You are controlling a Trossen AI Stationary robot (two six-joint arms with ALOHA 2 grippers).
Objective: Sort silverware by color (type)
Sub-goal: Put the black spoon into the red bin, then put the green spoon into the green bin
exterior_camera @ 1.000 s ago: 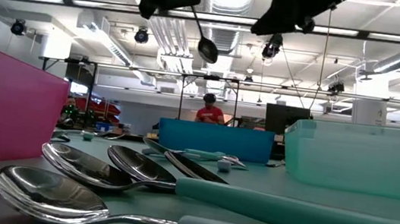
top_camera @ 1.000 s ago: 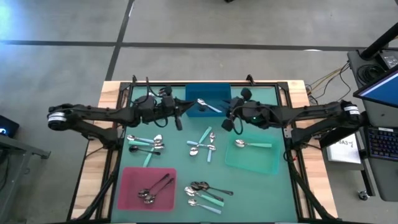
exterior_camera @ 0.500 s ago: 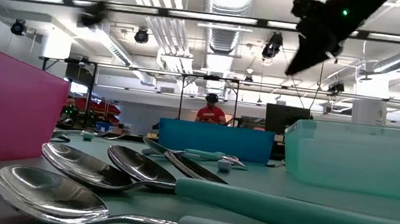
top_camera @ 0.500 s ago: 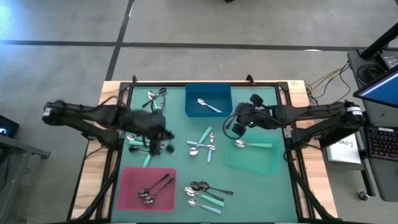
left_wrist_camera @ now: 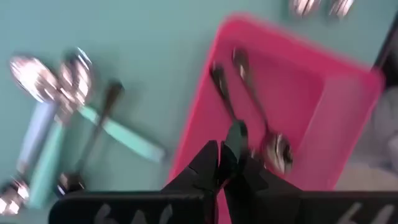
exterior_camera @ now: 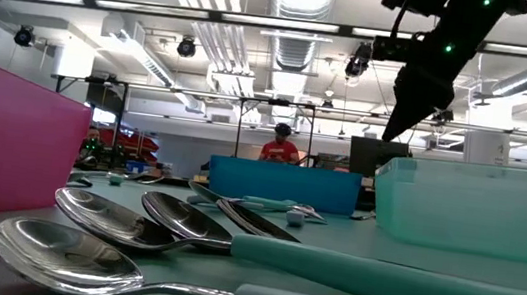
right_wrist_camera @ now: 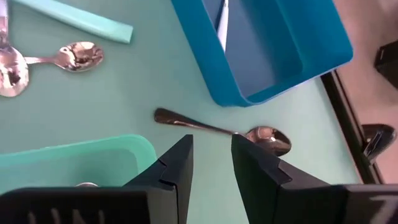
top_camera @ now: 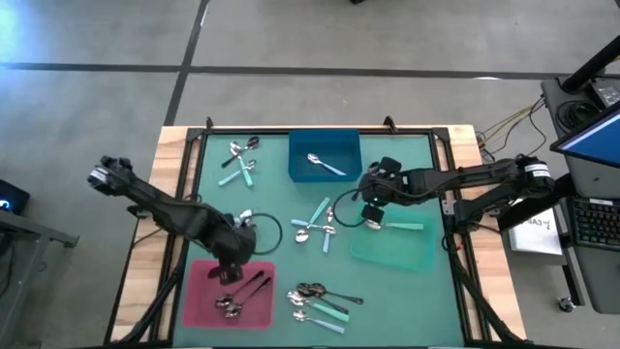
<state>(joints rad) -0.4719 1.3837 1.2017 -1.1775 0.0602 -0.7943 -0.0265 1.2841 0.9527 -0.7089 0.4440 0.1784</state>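
My left gripper points down over the far part of the pink tray and is shut on a dark-handled spoon. Two dark spoons lie in that tray. My right gripper hangs open, slanting down over a dark-handled spoon. That spoon lies flat on the mat between the blue tray and the teal tray. A light-blue-handled spoon lies in the blue tray and a teal-handled one in the teal tray. My left gripper pinches the dark spoon between its two shut fingertips, coming from above and pointing down. Only a short dark piece shows past the fingertips, above the pink tray's floor. The picture is blurred, so I cannot tell which part of the spoon it has.
Loose spoons lie in groups on the green mat: far left, left beside my left arm, middle and near edge. A person in red stands far behind the table.
My left gripper has swung from beside the blue tray toward the table's near left, to over the pink tray. It has tipped from level to pointing down and has kept the dark spoon. My right gripper has sunk and tipped downward toward the mat by the teal tray.
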